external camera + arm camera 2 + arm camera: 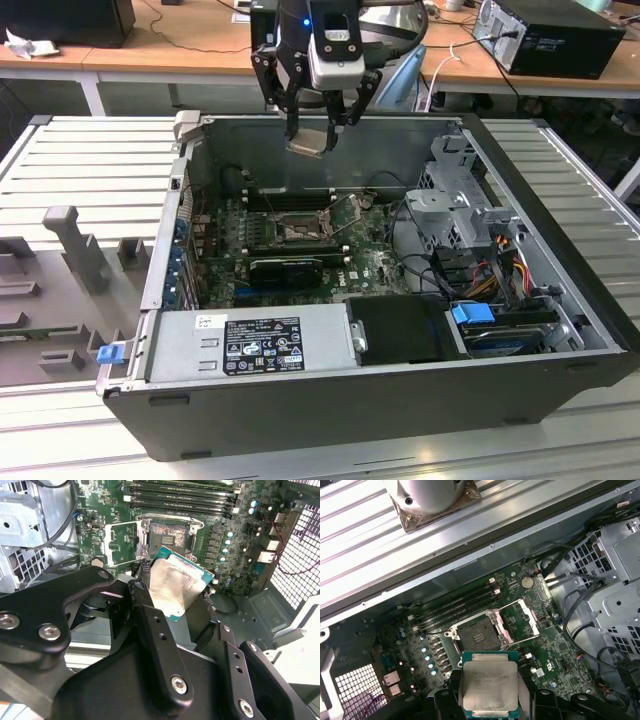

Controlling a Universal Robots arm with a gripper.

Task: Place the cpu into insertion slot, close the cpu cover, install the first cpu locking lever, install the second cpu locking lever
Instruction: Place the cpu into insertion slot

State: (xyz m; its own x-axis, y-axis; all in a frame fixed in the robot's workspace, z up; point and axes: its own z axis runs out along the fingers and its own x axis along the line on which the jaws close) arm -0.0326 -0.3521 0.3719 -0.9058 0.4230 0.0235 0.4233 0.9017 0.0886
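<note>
The open case point(400, 410) holds a green board point(375, 262), with a power supply point(260, 345) along its near edge in the exterior view. In the first wrist view the slot point(479, 636) lies bare, its cover point(532, 621) swung open beside it. In the exterior view the gripper point(313, 138) points down above the case's far edge, pinching the cpu point(305, 145), well above the slot.

Wooden desks point(150, 45) span the exterior view's top, a black box point(555, 35) at upper right; ribbed grey tabletop point(90, 160) at left.
</note>
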